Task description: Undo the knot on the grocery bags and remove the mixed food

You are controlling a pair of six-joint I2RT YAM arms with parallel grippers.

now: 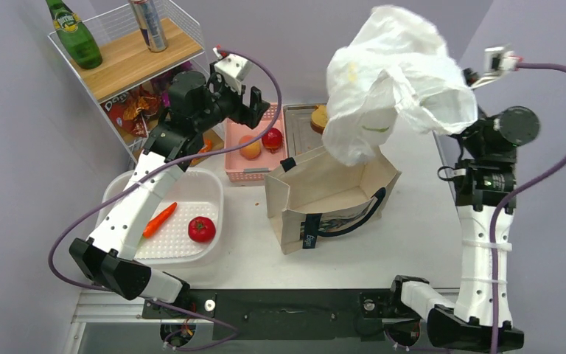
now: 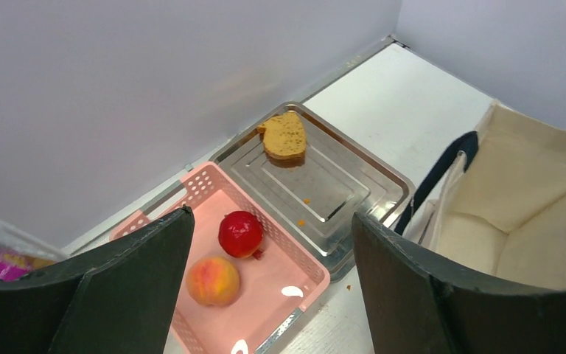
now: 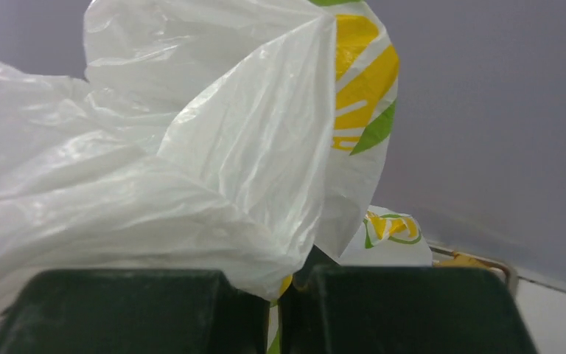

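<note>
While the left gripper (image 1: pixel 245 105) hung spread over the pink basket (image 1: pixel 230 158) at 11 o'clock, with peach (image 1: pixel 250 147) and red fruit (image 1: pixel 272 138) inside, the right gripper (image 3: pixel 274 284) at 2 o'clock pinched the plastic bag (image 1: pixel 390 81) above the tote (image 1: pixel 324 184). Judgement: shake the bag gently, mouth down.

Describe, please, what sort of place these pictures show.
Probably a robot lab's tabletop staged like a kitchen corner: plain walls, a white table with a canvas tote, and a wire shelf holding a green bottle.

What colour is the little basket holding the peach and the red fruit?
The basket is pink, clearest in the left wrist view.
</note>
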